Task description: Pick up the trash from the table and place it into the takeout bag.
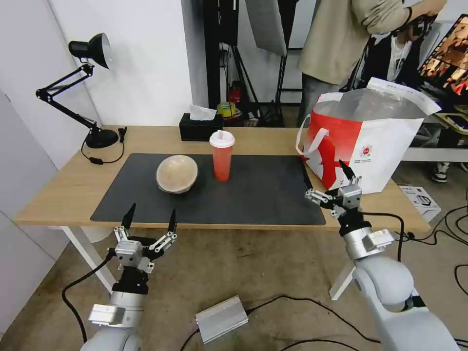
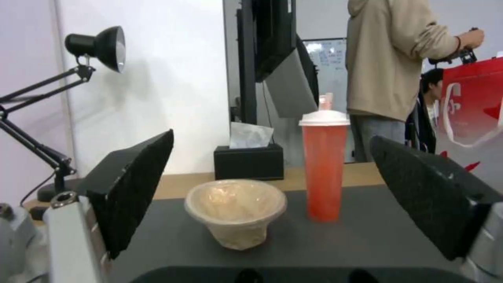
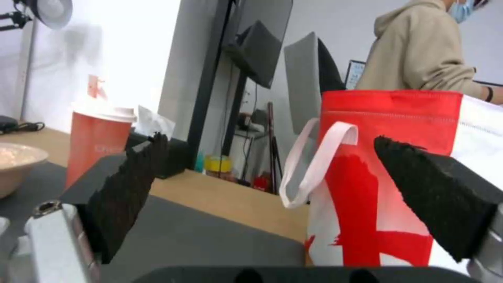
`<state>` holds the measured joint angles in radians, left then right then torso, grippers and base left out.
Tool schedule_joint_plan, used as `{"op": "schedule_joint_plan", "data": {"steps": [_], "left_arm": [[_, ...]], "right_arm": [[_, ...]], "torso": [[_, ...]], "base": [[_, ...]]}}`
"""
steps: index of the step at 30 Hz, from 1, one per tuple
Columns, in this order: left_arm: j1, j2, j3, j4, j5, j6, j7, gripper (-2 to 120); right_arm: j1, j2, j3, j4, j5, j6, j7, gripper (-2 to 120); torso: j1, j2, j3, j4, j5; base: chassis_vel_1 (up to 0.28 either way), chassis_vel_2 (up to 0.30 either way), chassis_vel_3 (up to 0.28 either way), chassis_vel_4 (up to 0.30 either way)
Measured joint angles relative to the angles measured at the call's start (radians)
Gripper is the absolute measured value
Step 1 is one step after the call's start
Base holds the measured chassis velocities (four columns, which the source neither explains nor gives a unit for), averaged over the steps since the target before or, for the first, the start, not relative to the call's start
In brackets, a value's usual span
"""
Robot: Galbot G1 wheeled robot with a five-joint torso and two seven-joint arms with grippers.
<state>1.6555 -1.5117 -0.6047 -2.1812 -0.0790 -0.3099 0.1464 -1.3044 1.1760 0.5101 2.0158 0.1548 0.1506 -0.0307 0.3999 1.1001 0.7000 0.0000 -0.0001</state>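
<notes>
Beige bowl [image 1: 177, 174] and red cup [image 1: 222, 156] sit on the table's [image 1: 68, 185] grey mat [image 1: 253, 195], at 12 o'clock from the left claw [image 1: 149, 217], fingers spread. Right claw [image 1: 325, 179], also spread, hovers by the takeout bag [image 1: 370, 146].

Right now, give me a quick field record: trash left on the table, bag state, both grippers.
trash on mat: beige bowl and red drink cup, side by side but apart, cup upright with lid on
mat: dark grey mat on the table
takeout bag: takeout bag upright at the table's right end, top open, foil lining showing
left gripper: left gripper open, empty, at the near table edge, facing the bowl and cup
right gripper: right gripper open, empty, over the mat's right end beside the bag
other: black tissue box behind the cup
</notes>
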Motion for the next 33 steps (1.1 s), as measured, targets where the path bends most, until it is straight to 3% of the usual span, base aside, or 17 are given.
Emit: {"op": "schedule_joint_plan", "data": {"steps": [11,33], "left_arm": [[-0.007,0.002,0.002,0.015,0.005,-0.005,0.0,100],[-0.003,-0.018,-0.014,0.017,0.015,-0.025,0.0,100]], "right_arm": [[-0.079,0.074,0.006,0.008,-0.094,0.067,-0.005,100],[-0.225,0.125,0.017,0.03,-0.139,0.153,-0.025,100]], "torso": [[0.0,0.0,0.0,0.0,0.0],[0.0,0.0,0.0,-0.0001,0.0001]], "base": [[0.0,0.0,0.0,0.0],[0.0,0.0,0.0,0.0]]}}
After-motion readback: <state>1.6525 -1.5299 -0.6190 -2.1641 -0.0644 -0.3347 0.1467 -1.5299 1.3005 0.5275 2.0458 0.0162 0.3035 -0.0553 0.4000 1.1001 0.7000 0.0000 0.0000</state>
